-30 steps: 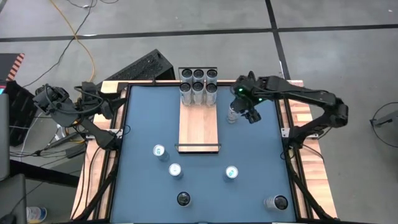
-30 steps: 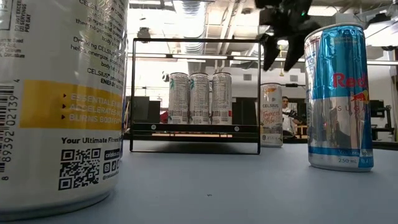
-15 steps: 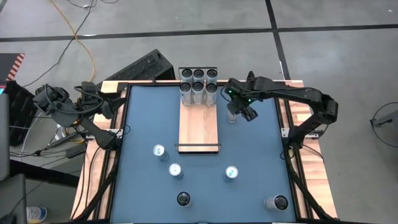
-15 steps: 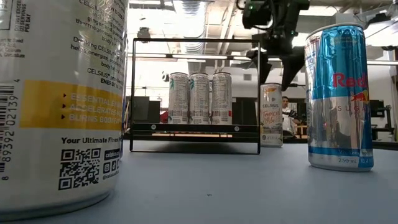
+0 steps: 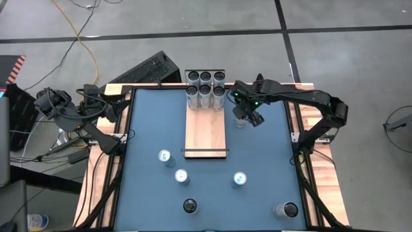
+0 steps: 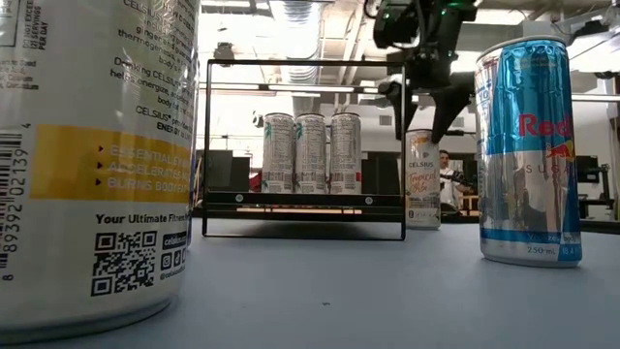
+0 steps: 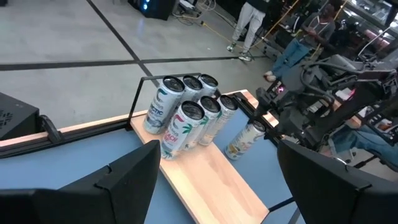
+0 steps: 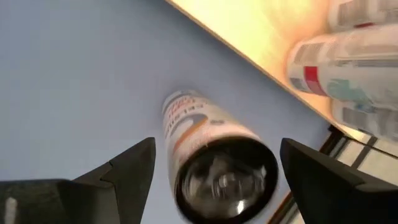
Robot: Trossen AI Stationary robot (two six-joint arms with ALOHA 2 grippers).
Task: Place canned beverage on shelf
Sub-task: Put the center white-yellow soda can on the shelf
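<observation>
A slim white-and-orange beverage can [image 5: 240, 122] stands upright on the blue table just right of the shelf [image 5: 206, 132], a light-wood board with black rails. Six cans [image 5: 206, 87] stand on the shelf's far end. My right gripper [image 8: 216, 149] hangs open over the lone can [image 8: 211, 162], pointing steeply down. One finger stands on each side of the can's top and touches nothing. In the low view the fingertips [image 6: 418, 121] reach about the height of the can's top [image 6: 422, 136]. My left gripper [image 7: 214, 180] is open and empty, held high beyond the table's left edge.
Several more cans stand on the near half of the table: [image 5: 165, 156], [image 5: 181, 176], [image 5: 239, 178], [image 5: 190, 205], [image 5: 286, 209]. Close to the low camera are a big white can [image 6: 97, 165] and a blue-silver can [image 6: 528, 145]. People stand in the room behind.
My right gripper has come down and moved toward the shelf, rolling its wrist, until its open fingers straddle the top of the lone can. Most of this happened in the first half second. The can has not moved.
</observation>
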